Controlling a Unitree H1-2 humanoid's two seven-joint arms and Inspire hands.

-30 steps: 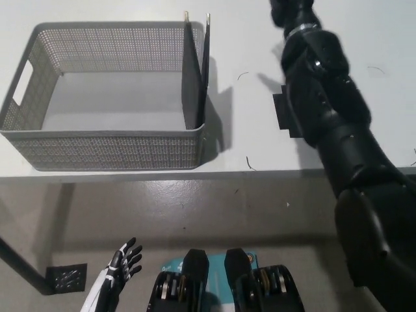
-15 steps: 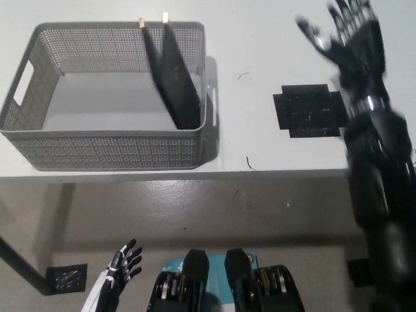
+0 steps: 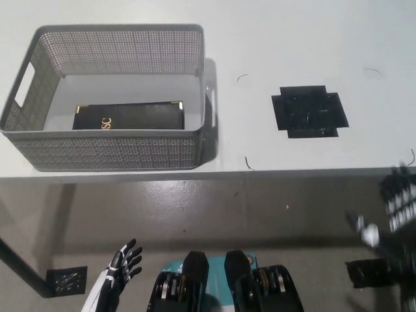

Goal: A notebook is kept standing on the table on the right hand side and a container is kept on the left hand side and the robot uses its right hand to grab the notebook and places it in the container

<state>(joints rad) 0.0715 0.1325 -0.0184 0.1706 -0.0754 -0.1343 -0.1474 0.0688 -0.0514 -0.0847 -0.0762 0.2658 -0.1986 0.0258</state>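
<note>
The notebook [image 3: 128,117] has toppled flat inside the container [image 3: 117,153], placement apparently complete; the right hand [image 3: 398,211] has withdrawn, blurred, grip indeterminable, while the left hand [image 3: 126,259] rests open, near left.

notebook [image 3: 128,117] cover, small gold lettering, unreadable

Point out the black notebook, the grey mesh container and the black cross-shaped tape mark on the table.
black notebook [image 3: 128,117], head view: middle of its cover, lying flat.
grey mesh container [image 3: 107,153], head view: its near wall.
black cross-shaped tape mark [image 3: 309,112], head view: its centre.
</note>
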